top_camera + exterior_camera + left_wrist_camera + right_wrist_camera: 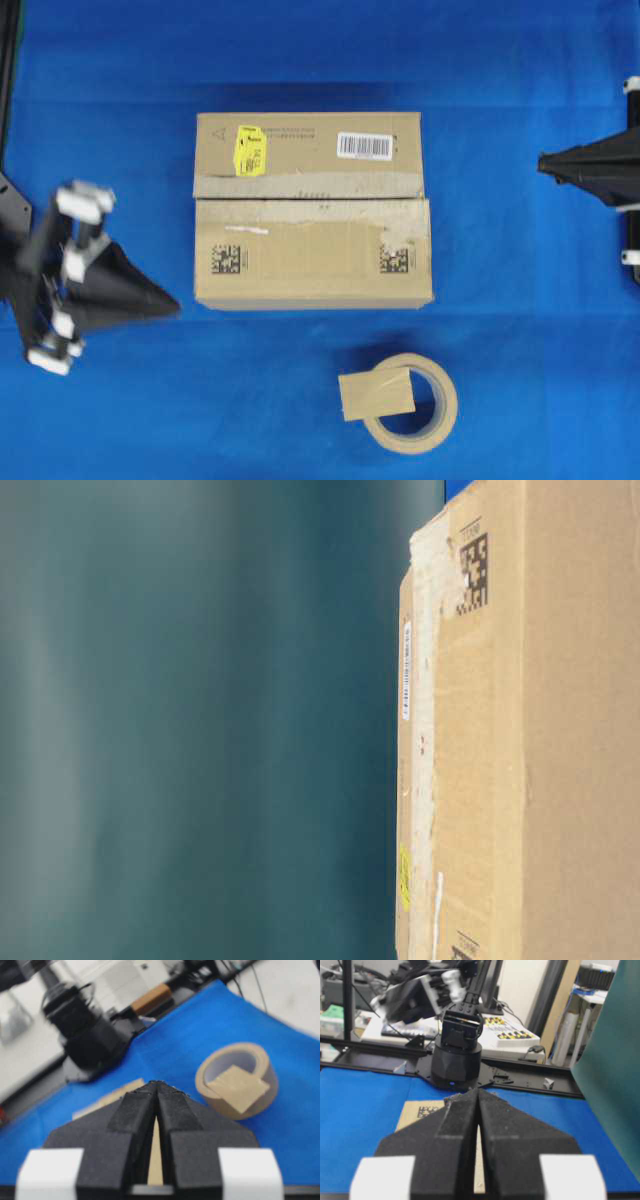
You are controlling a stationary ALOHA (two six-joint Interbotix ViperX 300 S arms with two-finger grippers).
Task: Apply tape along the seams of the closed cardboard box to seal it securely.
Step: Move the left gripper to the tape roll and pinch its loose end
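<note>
Small flat tan-brown rectangle of packing tape (pixel 376 393) lying propped on the near-left rim of the round beige tape roll (pixel 425 425), below and right of the brown rectangular cardboard box (pixel 312 210) in the overhead view, on the blue tabletop (pixel 520 330). Well apart from both arms. Left gripper (pixel 170 298) pressed together, holding nothing, tip pointing toward the box's lower left corner; tape lying beyond it to the right and nearer the front edge. Right gripper (pixel 545 163) likewise pressed together and empty, parked at the right edge, beside the box's far half. Judged nearer by a little: the left. Dark straight seam (pixel 310 198) between the flaps running left to right across the box top, bordered by torn greyish old strips (pixel 300 184), not yet covered.
</note>
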